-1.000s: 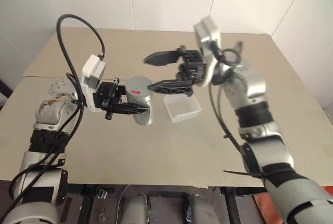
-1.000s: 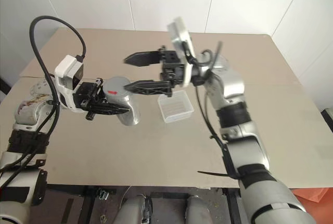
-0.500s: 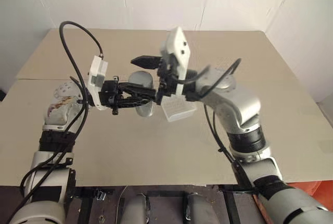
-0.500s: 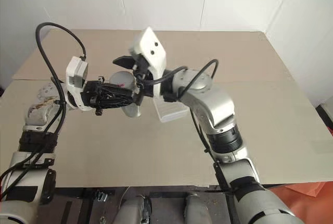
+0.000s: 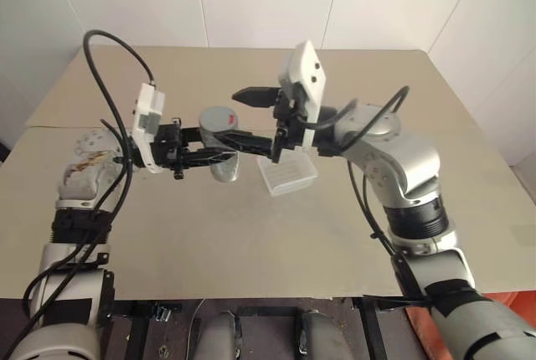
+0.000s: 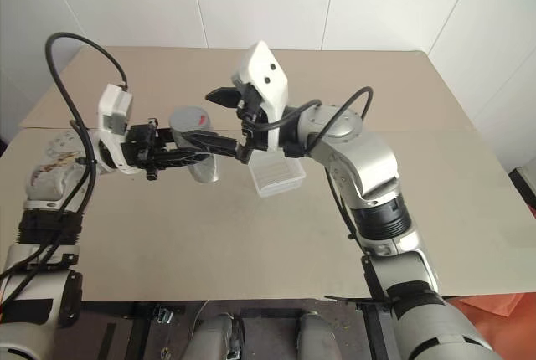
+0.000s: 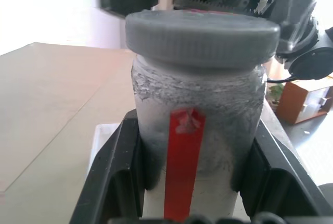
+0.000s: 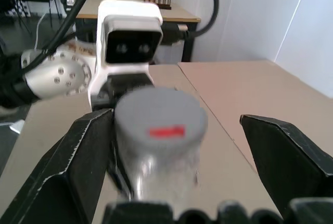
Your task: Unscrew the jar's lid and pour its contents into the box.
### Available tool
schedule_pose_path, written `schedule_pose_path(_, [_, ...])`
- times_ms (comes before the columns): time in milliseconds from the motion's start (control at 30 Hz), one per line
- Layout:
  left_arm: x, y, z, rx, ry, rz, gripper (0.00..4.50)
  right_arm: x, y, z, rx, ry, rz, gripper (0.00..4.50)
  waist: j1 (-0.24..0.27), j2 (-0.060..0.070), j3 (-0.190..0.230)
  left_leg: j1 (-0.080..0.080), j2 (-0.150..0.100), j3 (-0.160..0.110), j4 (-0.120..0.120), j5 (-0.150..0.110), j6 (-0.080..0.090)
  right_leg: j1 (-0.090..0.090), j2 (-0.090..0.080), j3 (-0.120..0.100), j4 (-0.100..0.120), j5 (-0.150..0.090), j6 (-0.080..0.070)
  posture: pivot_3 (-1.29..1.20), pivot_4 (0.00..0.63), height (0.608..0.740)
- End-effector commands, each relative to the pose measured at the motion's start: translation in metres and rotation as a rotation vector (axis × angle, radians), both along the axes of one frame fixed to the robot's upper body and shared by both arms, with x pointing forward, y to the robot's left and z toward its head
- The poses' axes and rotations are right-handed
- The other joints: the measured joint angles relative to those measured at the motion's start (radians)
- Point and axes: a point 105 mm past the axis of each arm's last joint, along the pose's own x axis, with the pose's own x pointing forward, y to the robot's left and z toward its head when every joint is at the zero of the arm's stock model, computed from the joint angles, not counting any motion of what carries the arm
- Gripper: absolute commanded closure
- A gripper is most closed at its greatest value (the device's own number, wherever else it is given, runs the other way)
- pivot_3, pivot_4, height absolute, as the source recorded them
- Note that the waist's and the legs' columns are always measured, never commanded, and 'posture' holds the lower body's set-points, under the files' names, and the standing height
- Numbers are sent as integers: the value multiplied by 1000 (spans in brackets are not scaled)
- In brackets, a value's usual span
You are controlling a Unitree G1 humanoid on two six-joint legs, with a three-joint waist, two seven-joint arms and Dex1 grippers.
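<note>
My left gripper (image 5: 219, 157) is shut on the jar (image 5: 224, 152), holding it above the table with its two black fingers (image 7: 112, 182) on the silvery wall either side of a red stripe. The grey lid (image 7: 200, 31) sits on the jar and bears a small red mark (image 8: 166, 131). My right gripper (image 5: 244, 117) faces the lid from the right. It is open, with one finger (image 8: 78, 166) close by the lid's edge and the other well clear. The clear box (image 5: 287, 174) lies on the table just right of the jar. The contents are hidden inside the jar.
The tan table (image 5: 251, 234) spreads wide around the box. A seam in the tabletop (image 5: 477, 138) runs across it behind the arms. White walls (image 5: 268, 0) stand beyond the far edge. A black cable (image 5: 109, 67) loops over the left arm.
The right wrist has turned so that its open gripper now points at the lid, with the fingers astride it. The left gripper still holds the jar. The camera view has shifted.
</note>
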Motion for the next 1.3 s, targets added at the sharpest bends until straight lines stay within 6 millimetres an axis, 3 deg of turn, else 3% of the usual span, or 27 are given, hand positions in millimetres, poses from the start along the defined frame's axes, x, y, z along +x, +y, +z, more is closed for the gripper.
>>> schedule_pose_path(33, [-14,3,19,-10,-94,-54,2594,25,-45,10,33,-50,-189,67,7,0,0,0,0,0,0,0,0,0,0,0,0,0,0,0,150,740])
schedule_pose_path(100, [-14,5,19,-11,-94,-50,2594,24,-45,13,38,-57,-183,67,5,0,0,0,-1,1,0,0,1,0,-1,0,-1,0,0,0,150,740])
schedule_pose_path(433, [-6,-16,12,-35,-88,-90,2594,-38,12,33,118,-86,130,67,-1,0,0,0,1,1,0,0,0,0,1,1,0,0,0,0,150,740])
schedule_pose_path(700, [-4,-22,13,-45,-91,-115,2594,-25,39,23,55,-79,61,67,1,0,0,0,1,1,0,0,0,0,1,1,1,0,0,0,150,740])
schedule_pose_path(867, [-6,-18,14,-38,-91,-113,2594,-17,35,19,44,-64,25,67,0,0,0,0,1,1,0,0,0,0,1,1,0,0,0,0,150,740])
schedule_pose_path(1300, [-7,-9,14,-20,-89,-97,2594,-18,-10,18,21,-81,-36,67,1,0,0,0,1,0,0,0,0,0,1,1,0,0,0,0,150,740])
